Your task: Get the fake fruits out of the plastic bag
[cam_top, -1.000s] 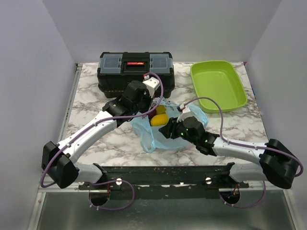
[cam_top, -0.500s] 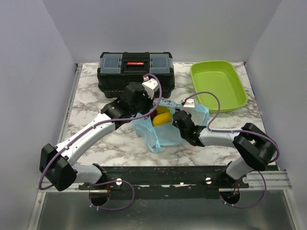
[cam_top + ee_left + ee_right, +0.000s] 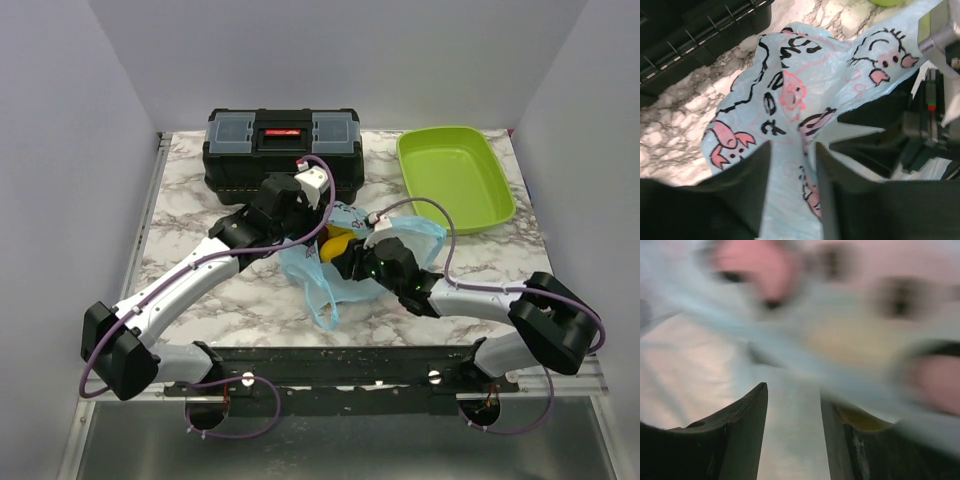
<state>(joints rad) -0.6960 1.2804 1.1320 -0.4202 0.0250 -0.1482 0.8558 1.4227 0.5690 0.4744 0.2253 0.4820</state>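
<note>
The plastic bag (image 3: 308, 270) lies crumpled mid-table, light blue with pink and black cartoon prints (image 3: 790, 90). Its mouth shows two yellow fake fruits and part of a dark red one. My left gripper (image 3: 316, 224) hangs over the bag's far side. In the left wrist view this gripper (image 3: 792, 147) is open, with loose bag film lying across the gap. My right gripper (image 3: 351, 263) is pushed into the bag from the near right. In its blurred wrist view the right gripper (image 3: 793, 390) is open, with bag film in front and a yellow fruit (image 3: 855, 342) glowing through it.
A black toolbox (image 3: 283, 145) stands at the back, just beyond my left wrist. A lime-green tray (image 3: 455, 180) sits at the back right. One bag handle loop (image 3: 326, 315) trails toward the near edge of the marble table (image 3: 190, 215).
My left gripper's jaws have parted from shut. The right gripper is still at the bag's mouth, and the bag has bunched and shifted slightly toward the near edge.
</note>
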